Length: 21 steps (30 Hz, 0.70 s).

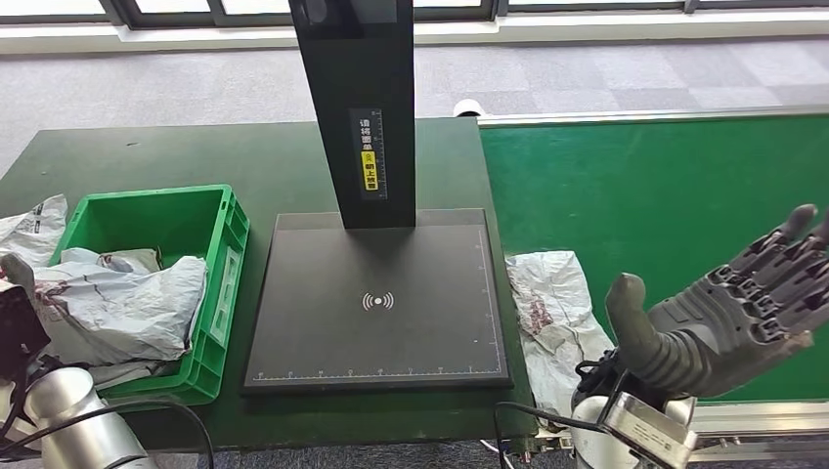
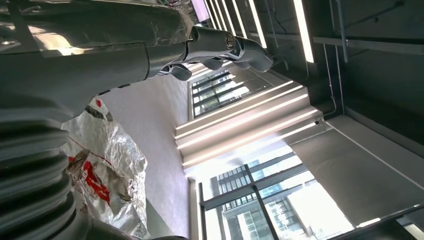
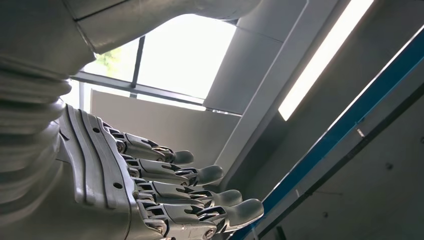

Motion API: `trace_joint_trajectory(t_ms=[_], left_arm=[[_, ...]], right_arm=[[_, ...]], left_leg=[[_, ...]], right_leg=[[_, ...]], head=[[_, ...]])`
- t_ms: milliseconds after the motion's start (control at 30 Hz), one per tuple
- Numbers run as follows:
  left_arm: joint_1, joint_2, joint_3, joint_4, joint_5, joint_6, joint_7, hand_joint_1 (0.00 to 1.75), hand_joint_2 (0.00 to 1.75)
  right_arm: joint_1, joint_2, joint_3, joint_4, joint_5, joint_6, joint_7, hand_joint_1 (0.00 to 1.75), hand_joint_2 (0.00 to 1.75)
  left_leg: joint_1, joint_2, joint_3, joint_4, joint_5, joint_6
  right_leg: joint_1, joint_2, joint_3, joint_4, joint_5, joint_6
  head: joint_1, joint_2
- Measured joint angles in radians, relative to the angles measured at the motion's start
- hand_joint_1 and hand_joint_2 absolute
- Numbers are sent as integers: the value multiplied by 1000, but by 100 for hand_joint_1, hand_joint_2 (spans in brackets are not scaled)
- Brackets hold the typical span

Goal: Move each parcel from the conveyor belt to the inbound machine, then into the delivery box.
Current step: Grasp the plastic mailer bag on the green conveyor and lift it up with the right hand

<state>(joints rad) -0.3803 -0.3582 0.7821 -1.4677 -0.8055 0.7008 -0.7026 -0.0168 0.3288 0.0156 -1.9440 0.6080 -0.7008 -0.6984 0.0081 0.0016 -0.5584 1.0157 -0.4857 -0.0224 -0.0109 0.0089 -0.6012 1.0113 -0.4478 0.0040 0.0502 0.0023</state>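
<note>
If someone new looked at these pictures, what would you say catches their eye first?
Probably the right hand, raised palm up with fingers spread and nothing in it, over the near edge of the green conveyor belt. Next, the black inbound machine at the centre, its plate bare. To its left sits the green delivery box holding crumpled parcels, and one grey parcel lies on the belt's left end.

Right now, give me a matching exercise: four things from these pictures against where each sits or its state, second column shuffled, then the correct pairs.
Things:
1. green crate
2. scanner plate
3. lone parcel
4. right hand

Places or states:
A. raised over the green belt, fingers apart, holding nothing
B. left of the scanner plate, crumpled bags inside
C. on the belt's left end
D. bare, at the black post's foot

Pairs: 1-B, 2-D, 3-C, 4-A
</note>
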Motion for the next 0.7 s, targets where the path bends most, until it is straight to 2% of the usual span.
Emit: trace_joint_trajectory(t_ms=[333, 433, 567, 700], left_arm=[[6, 0, -38, -12, -6, 0, 0, 0, 175], [5, 0, -40, 7, -67, 0, 6, 0, 175], [-3, 0, -40, 80, -184, -1, 55, 0, 175], [-8, -1, -40, 133, -217, -1, 77, 0, 175]], right_arm=[[20, 0, -6, -1, 12, 0, 0, 0, 175], [22, 0, -6, -4, 13, 0, 0, 0, 175], [25, 0, -6, -9, 14, 0, 0, 0, 175], [29, 0, -7, -9, 14, 0, 0, 0, 175]], left_leg=[[0, 1, 0, 0, 0, 0], [0, 1, 1, 0, 0, 0], [0, 1, 1, 0, 0, 0], [0, 1, 1, 0, 0, 0]], right_leg=[[0, 0, 0, 0, 0, 0], [0, 0, 0, 0, 0, 0], [0, 0, 0, 0, 0, 0], [0, 0, 0, 0, 0, 0]], head=[[0, 0], [0, 0], [0, 0], [0, 0]])
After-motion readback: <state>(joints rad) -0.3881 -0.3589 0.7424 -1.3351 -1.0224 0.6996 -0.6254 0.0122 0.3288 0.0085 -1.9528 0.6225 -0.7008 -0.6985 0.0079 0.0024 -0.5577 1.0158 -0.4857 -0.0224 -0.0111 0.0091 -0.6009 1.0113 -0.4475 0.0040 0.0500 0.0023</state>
